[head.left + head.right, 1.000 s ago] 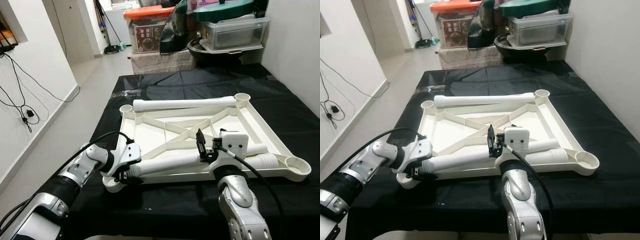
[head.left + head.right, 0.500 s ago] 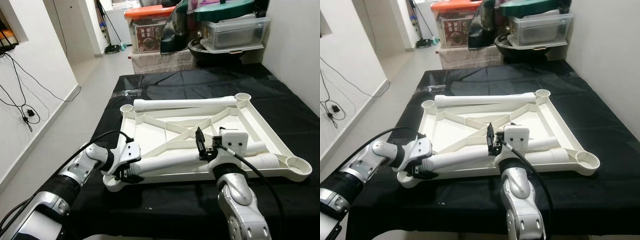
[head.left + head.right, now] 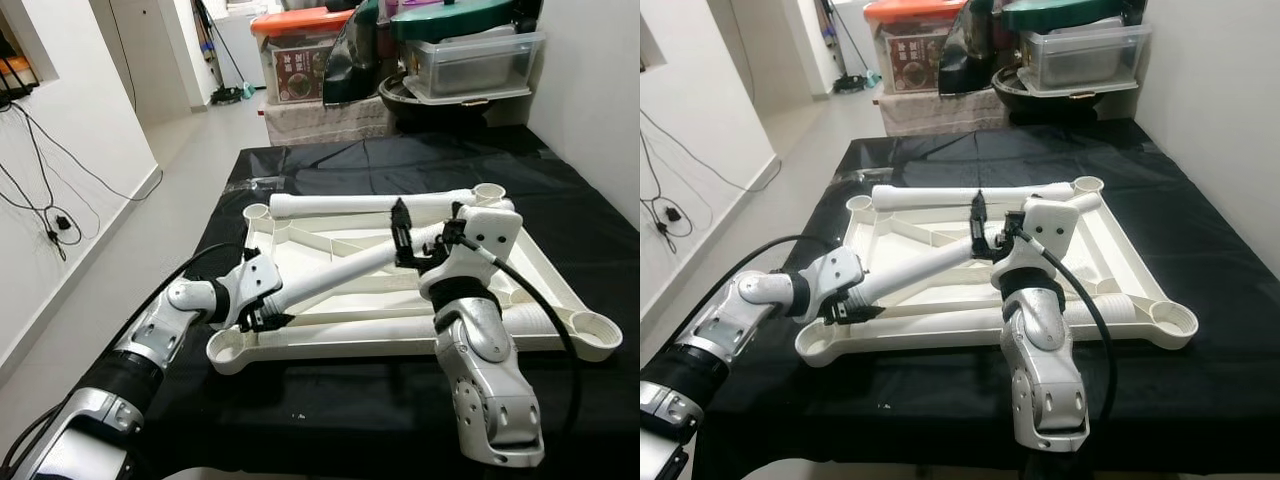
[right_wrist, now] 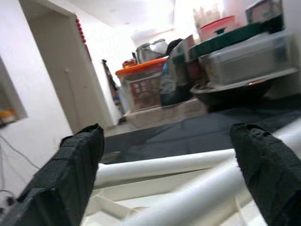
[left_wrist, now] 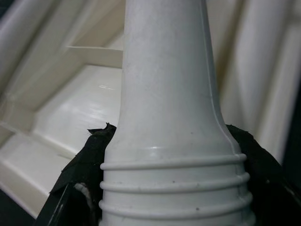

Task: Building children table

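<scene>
**Table leg raised at a slant over the upturned top**

Nearest the robot, the left gripper (image 3: 262, 315) is closed around the ribbed, threaded end of a long white tapered plastic table leg (image 3: 335, 272). The left wrist view shows the black fingers (image 5: 77, 169) pressed to either side of the ridges. That end hangs just above the near-left corner socket (image 3: 228, 349) of the white rectangular plastic tabletop (image 3: 540, 270), which lies upside down on the black-covered worktop (image 3: 600, 215), its crossed ribs facing up.

From there the leg rises at a slant toward the right gripper (image 3: 402, 235), and its upper end sticks out beyond it. The right wrist view shows that gripper's fingers (image 4: 70, 160) spread wide apart, so it seems to steady the leg rather than clamp it.

The leg looks hollow, light and stiff, with a smooth, glossy skin likely to slip. The ridged end should give the surest hold, and the threads probably need square alignment with the socket.

A second ribbed leg (image 3: 535, 322) lies along the near right edge, and a third (image 3: 365, 205) lies across the far edge.
</scene>
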Robot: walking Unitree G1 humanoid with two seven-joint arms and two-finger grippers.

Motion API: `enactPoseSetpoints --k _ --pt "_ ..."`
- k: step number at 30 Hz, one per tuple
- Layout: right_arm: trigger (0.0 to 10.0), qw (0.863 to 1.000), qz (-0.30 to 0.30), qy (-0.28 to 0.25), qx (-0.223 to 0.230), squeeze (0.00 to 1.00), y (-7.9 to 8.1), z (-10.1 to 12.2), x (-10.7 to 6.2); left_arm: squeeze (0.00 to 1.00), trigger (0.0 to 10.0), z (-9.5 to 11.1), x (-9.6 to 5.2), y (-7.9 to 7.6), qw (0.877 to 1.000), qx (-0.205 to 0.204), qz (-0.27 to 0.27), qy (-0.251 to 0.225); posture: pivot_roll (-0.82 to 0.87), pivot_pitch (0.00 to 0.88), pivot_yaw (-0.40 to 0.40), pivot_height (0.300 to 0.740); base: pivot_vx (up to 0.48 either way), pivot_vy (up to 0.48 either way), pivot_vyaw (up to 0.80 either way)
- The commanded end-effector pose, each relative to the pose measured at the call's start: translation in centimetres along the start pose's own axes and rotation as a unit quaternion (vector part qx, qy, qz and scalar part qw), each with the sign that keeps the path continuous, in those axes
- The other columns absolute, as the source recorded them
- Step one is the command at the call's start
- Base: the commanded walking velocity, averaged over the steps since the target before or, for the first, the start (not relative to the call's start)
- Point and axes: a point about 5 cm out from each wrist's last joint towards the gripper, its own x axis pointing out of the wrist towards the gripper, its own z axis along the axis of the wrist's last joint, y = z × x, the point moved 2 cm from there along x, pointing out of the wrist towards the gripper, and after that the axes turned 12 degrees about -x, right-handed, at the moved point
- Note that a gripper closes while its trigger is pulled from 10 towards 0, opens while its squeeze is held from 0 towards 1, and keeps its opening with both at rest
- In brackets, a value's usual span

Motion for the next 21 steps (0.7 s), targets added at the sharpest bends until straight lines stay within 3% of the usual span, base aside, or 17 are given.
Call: enactPoseSetpoints --k 1,4,5,6,7,8,10,12,21 --pt "10.0 0.999 0.02 0.015 0.047 1.0 0.6 -0.4 0.2 0.0 10.0 0.1 -0.5 0.6 0.999 -0.002 0.046 -0.025 0.13 0.0 0.072 0.74 0.0 0.0 0.0" --pt "10.0 0.999 0.02 0.015 0.047 1.0 0.6 -0.4 0.2 0.0 10.0 0.1 -0.5 0.6 0.999 -0.002 0.046 -0.025 0.13 0.0 0.072 0.74 0.0 0.0 0.0" --pt "10.0 0.993 0.039 0.033 0.104 0.0 1.0 -0.9 0.1 0.0 10.0 0.1 -0.7 0.7 0.996 -0.001 0.082 -0.043 0.12 0.0 0.063 0.74 0.0 0.0 0.0" --pt "10.0 0.993 0.039 0.033 0.104 0.0 1.0 -0.9 0.1 0.0 10.0 0.1 -0.7 0.7 0.996 -0.001 0.082 -0.043 0.12 0.0 0.063 0.74 0.0 0.0 0.0" --pt "10.0 0.987 0.051 0.044 0.146 0.0 1.2 -1.3 0.0 0.0 10.0 0.0 -1.0 0.8 0.992 0.0 0.114 -0.056 0.12 0.0 0.062 0.74 0.0 0.0 0.0" --pt "10.0 0.987 0.051 0.044 0.146 0.0 1.2 -1.3 0.0 0.0 10.0 0.0 -1.0 0.8 0.992 0.0 0.114 -0.056 0.12 0.0 0.062 0.74 0.0 0.0 0.0" --pt "10.0 0.966 0.078 0.062 0.24 0.0 1.6 -1.7 0.0 0.0 10.0 0.3 -1.8 0.8 0.981 0.006 0.168 -0.096 0.12 0.0 0.05 0.74 0.0 0.0 0.0" --pt "10.0 0.958 0.09 0.065 0.266 0.0 1.8 -1.7 0.1 0.0 10.0 0.6 -2.0 0.7 0.977 0.009 0.181 -0.111 0.12 0.0 0.047 0.74 0.0 0.0 0.0" --pt "10.0 0.94 0.13 0.072 0.307 0.0 2.7 -1.7 0.2 0.0 10.0 1.8 -2.1 -0.6 0.969 0.025 0.192 -0.153 0.13 0.0 0.029 0.74 0.0 0.0 0.0"
